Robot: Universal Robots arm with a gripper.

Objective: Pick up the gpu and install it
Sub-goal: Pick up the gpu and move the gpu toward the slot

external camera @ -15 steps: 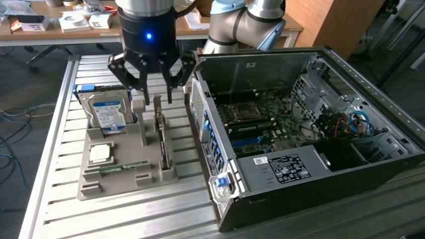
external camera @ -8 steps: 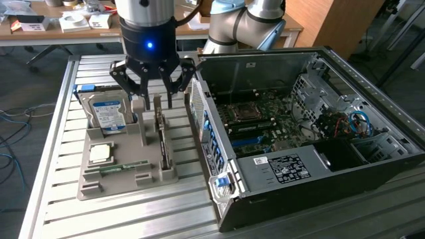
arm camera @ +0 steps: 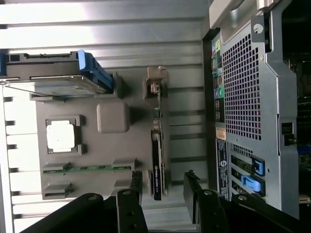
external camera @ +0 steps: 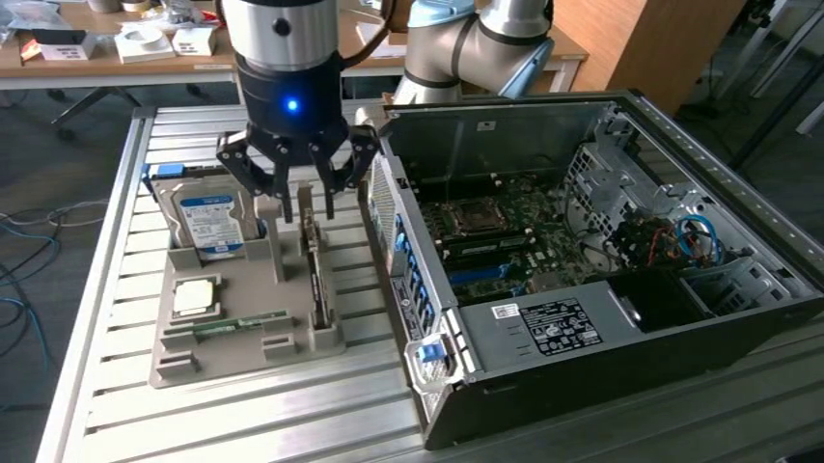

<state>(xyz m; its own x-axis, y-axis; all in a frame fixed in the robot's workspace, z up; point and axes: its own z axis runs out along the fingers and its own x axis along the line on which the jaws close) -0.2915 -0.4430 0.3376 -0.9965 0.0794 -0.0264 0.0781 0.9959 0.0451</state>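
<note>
Computer case [external camera: 605, 318] lies open up front on the right of your slatted metal table [external camera: 258, 415], with a cluttered wooden desk [external camera: 129, 53] at the back of the room. Left of the case, the grey tray [external camera: 174, 362] holds the gpu [external camera: 313, 275] on edge in its right-hand slot. Its long axis runs near to far, silvery bracket at the far end by the hard drive [external camera: 212, 217]. Your arm points straight down, gripper [external camera: 301, 203] hanging above the gpu, fingers spread either side of its line, nothing held.
</note>
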